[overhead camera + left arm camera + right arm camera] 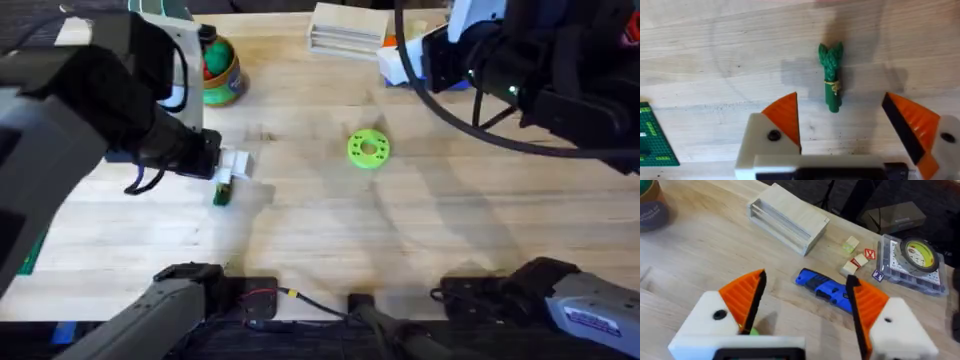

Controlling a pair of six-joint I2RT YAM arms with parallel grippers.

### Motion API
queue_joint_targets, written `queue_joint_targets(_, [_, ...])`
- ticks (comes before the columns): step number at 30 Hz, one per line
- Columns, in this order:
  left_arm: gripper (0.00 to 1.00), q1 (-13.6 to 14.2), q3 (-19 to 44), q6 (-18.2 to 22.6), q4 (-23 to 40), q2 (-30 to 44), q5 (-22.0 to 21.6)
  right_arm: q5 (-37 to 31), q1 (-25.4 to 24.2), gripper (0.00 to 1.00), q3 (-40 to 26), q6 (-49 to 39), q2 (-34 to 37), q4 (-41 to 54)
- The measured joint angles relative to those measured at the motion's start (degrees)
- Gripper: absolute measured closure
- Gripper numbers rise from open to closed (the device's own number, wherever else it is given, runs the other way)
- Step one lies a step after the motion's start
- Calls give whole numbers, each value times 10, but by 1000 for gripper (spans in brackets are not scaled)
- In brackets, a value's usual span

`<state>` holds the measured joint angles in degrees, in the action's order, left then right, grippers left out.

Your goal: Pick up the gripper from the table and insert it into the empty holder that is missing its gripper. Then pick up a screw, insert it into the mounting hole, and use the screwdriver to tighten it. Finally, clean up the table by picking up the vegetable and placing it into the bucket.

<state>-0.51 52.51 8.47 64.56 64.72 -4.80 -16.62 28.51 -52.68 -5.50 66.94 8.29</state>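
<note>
The vegetable [831,75], a green asparagus-like stalk, lies on the wood just ahead of my left gripper [842,125]. That gripper is open and hovers above it, one orange pad on each side. From overhead the vegetable [221,195] sits just below the left gripper [235,168]. My right gripper [805,305] is open at the back of the table, a little right of the middle, over the blue screwdriver [825,289], which lies flat. The bucket [218,70] stands at the back left with something red and green inside. The loose orange gripper, the empty holder and the screw are out of view.
A lime-green disc [367,148] lies mid-table. A pale wooden box [787,217] stands at the back. Beside the screwdriver are small blocks [852,255] and a clear case holding a tape roll [912,260]. A green baseplate [650,135] lies at the table's left edge.
</note>
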Motion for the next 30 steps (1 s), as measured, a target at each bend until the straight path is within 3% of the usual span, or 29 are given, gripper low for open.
queue_joint_targets(11, [8,0,0,4,-9,124,-5,0,0,8,0,0,0,11])
queue_joint_targets(30, [8,0,0,6,-41,252,-5,0,0,9,0,0,0,12])
